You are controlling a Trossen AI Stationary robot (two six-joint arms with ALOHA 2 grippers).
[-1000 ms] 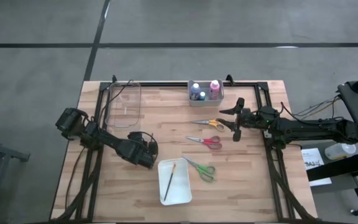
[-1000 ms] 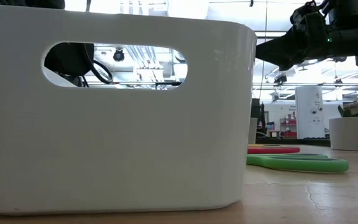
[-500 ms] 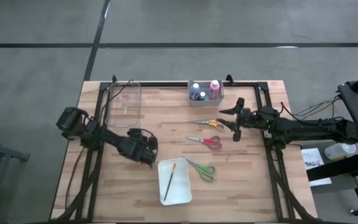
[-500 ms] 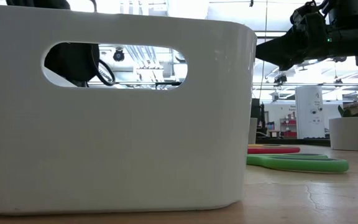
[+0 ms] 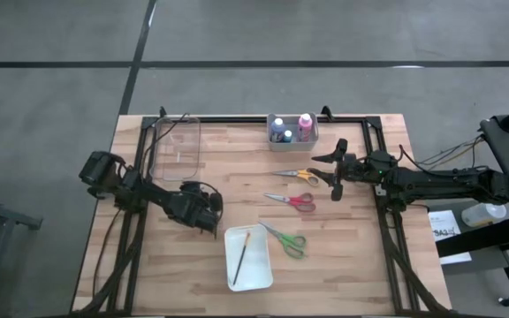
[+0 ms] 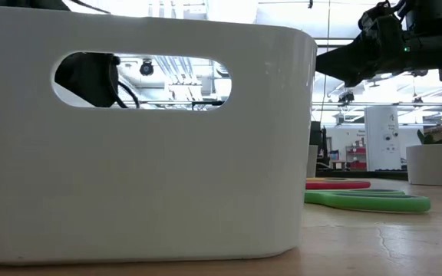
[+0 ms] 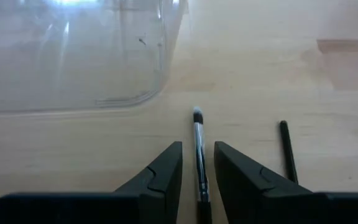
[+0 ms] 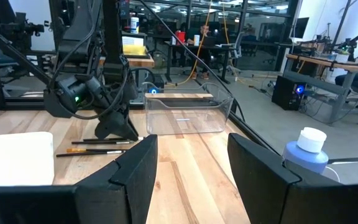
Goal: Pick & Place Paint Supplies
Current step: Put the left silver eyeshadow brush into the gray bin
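My left gripper (image 7: 197,149) (image 5: 208,210) slants down over the table between the clear container (image 7: 73,56) and the white tray (image 5: 248,258), open. Its fingers stand on either side of a thin dark brush (image 7: 198,140) that lies flat on the wood, bristles toward the container. A second brush (image 7: 286,152) lies beside it. A further brush (image 5: 241,254) lies in the tray. Orange (image 5: 296,176), red (image 5: 292,200) and green (image 5: 285,239) scissors lie mid-table. Capped bottles stand in a small bin (image 5: 292,130). My right gripper (image 5: 337,168) hangs open and level right of the scissors.
In the low view the white tray's wall (image 6: 144,138) fills most of the picture, with the green scissors (image 6: 367,201) to its right. A black frame (image 5: 237,118) runs along the table's edges. Bare wood lies along the near edge.
My left gripper has crept a little toward the table's far edge and tipped slightly. Its finger gap has stayed the same. The right arm has kept still.
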